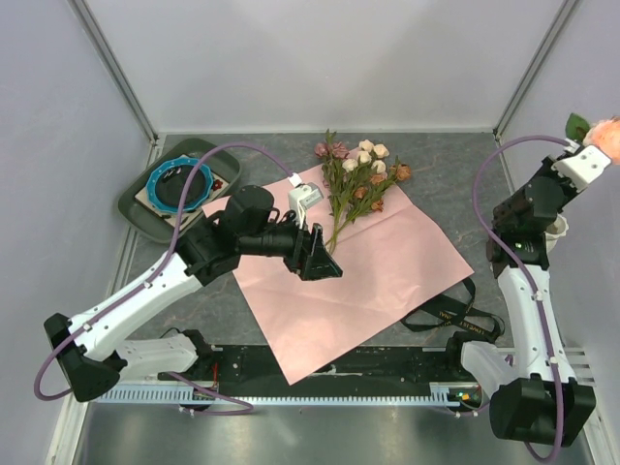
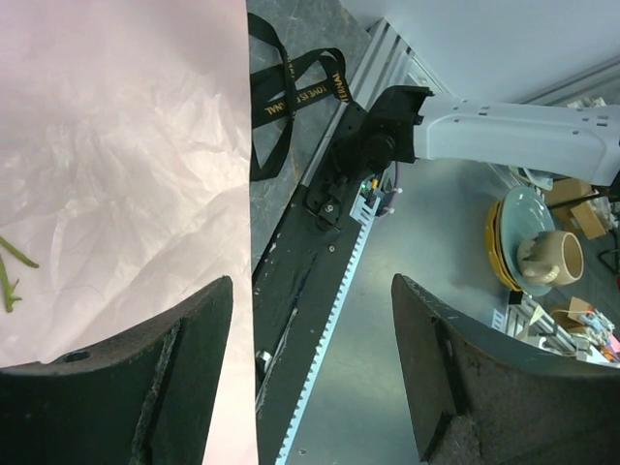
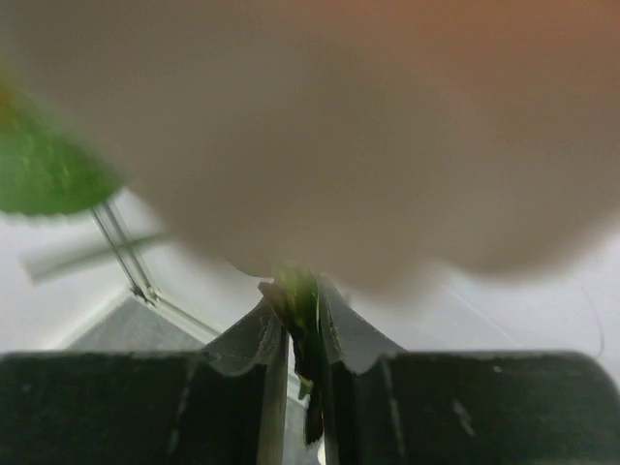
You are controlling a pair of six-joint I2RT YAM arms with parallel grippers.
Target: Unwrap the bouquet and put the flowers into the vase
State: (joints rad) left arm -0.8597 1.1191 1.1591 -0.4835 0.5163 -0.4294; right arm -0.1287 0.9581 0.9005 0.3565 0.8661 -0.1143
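Observation:
The lilac-pink paper (image 1: 387, 281) lies spread flat, and the loose flowers (image 1: 360, 179) rest on its far edge with their stems pointing toward me. My left gripper (image 1: 320, 260) hovers open over the paper beside the stem ends, nothing between its fingers (image 2: 194, 349). My right gripper (image 1: 589, 155) is raised at the far right, shut on the green stem (image 3: 302, 295) of one peach-pink rose (image 1: 607, 133), whose blurred bloom (image 3: 320, 126) fills the wrist view. The cream vase (image 1: 560, 227) peeks out behind the right arm, mostly hidden.
The black ribbon (image 1: 441, 315) lies untied off the paper's right corner, near the right arm's base. A dark green tray (image 1: 136, 208) holding a blue-rimmed ring (image 1: 179, 184) sits at the back left. White walls enclose the table on three sides.

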